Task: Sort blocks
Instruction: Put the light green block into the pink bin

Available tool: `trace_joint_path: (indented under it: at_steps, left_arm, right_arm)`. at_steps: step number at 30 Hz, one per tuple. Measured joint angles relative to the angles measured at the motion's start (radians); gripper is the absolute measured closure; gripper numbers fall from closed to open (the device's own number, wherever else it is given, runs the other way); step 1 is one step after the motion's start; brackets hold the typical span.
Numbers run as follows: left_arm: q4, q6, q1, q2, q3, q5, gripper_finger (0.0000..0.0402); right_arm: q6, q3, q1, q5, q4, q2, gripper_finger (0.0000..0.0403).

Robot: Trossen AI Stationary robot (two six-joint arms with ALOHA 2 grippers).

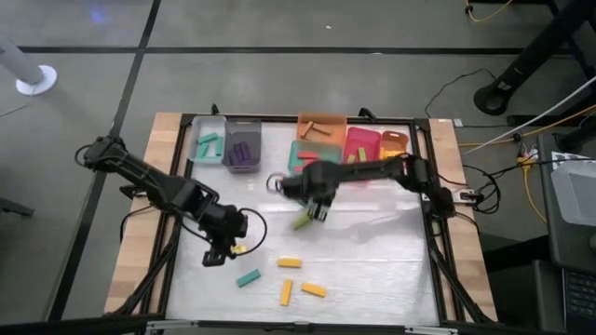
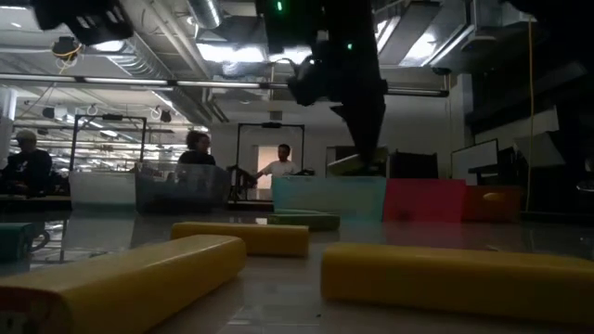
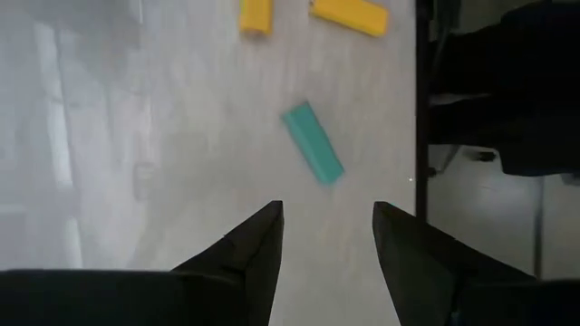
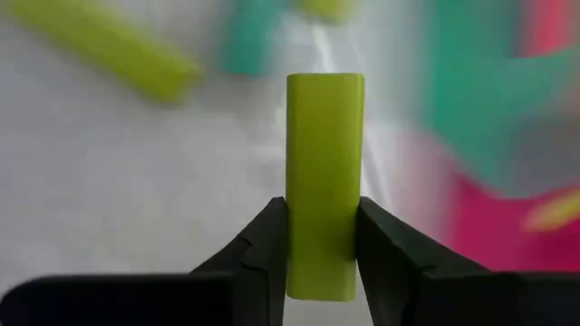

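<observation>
My right gripper (image 1: 313, 210) hangs over the table's middle, shut on an olive green block (image 4: 323, 154), just in front of the bins. My left gripper (image 3: 326, 215) stands open above the table's near left part with nothing between its fingers. A teal block (image 3: 313, 142) lies flat on the table just ahead of it. Three yellow blocks (image 1: 290, 263) lie flat farther toward the near edge. My right gripper pinches the olive green block between its two fingers, one on each long side (image 4: 323, 231), near one end. The fingers point down. The block's longer part sticks out past the fingertips, and the block (image 2: 357, 165) is lifted clear of the table.
A row of bins stands along the far edge: a grey one (image 1: 207, 144) with teal blocks, a dark grey one with purple blocks (image 1: 242, 147), an orange one (image 1: 321, 126), a teal one (image 1: 307, 154), a red one (image 1: 361, 144) and a small orange one (image 1: 394, 141). People show in the room behind.
</observation>
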Motion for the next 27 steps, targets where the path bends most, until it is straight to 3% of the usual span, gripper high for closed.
trace_joint_path:
  at_steps: [7,16,27]
  left_arm:
    - [0.001,-0.147,-0.087,0.0,0.0,-0.032,0.0243]
    - [0.01,-0.311,-0.161,0.0,0.0,-0.155,0.0243]
    - [0.014,-0.54,-0.181,0.0,0.0,-0.326,0.0243]
  right_arm:
    - [-0.126,-0.007,-0.206,0.086,-0.119,-0.004,0.0286]
    - [-0.224,-0.008,-0.427,0.054,-0.119,-0.003,0.0294]
    - [-0.262,-0.007,-0.574,0.014,-0.119,-0.004,0.028]
